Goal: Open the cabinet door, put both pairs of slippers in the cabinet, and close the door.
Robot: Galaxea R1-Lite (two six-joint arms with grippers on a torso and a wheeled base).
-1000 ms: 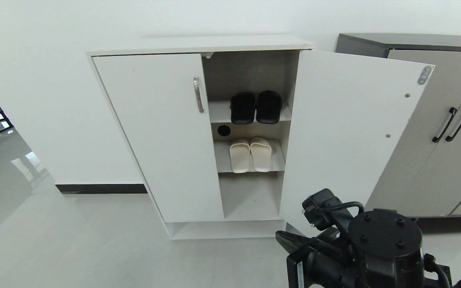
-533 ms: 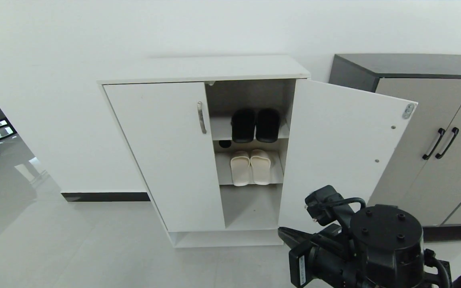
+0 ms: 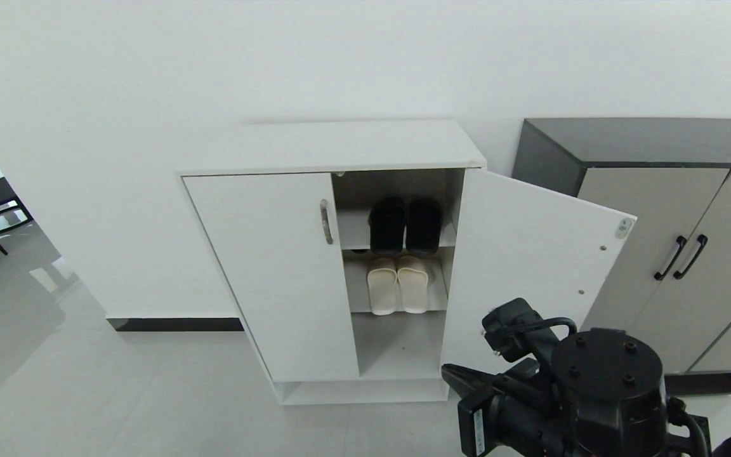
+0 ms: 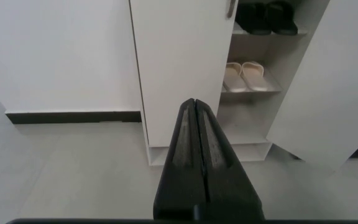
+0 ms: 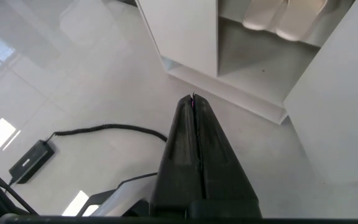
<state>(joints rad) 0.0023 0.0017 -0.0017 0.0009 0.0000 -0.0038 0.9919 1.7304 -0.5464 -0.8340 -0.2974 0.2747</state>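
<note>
Two of the three steps look done: the right door of the cabinet stands swung wide, and both pairs are inside. The black slippers sit side by side on the upper shelf, with the cream slippers side by side on the shelf just below. The left door is shut. What remains, by this reading, is closing the open door. The left gripper has its fingers pressed together with nothing between them, and points at the cabinet front from well apart. The right gripper is likewise closed and empty, well above the floor and well back from the open door. It seems the better placed to get behind that door's far face and push it home
</note>
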